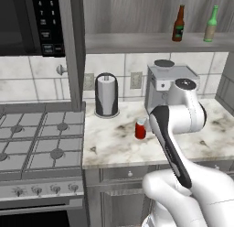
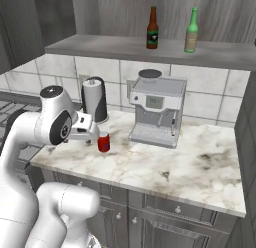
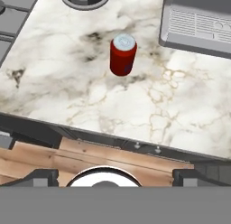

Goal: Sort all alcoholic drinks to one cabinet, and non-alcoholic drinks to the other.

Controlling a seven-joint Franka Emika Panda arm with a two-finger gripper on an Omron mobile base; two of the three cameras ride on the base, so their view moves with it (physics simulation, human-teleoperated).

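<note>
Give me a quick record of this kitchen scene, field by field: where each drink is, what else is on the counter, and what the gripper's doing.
can: red can upright on the marble counter, in front of the coffee machine
beer bottles: brown bottle and green bottle upright on the cabinet shelf, apart
paper towel holder: at the counter's back, beside the stove
gripper: open, holding nothing, short of the can
fingers: spread wide

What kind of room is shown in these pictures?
It looks like a home kitchen, rendered rather than real: a gas stove sits beside a marble counter, a coffee machine stands against the tiled wall, and two beer bottles stand on a cabinet shelf above.
</note>
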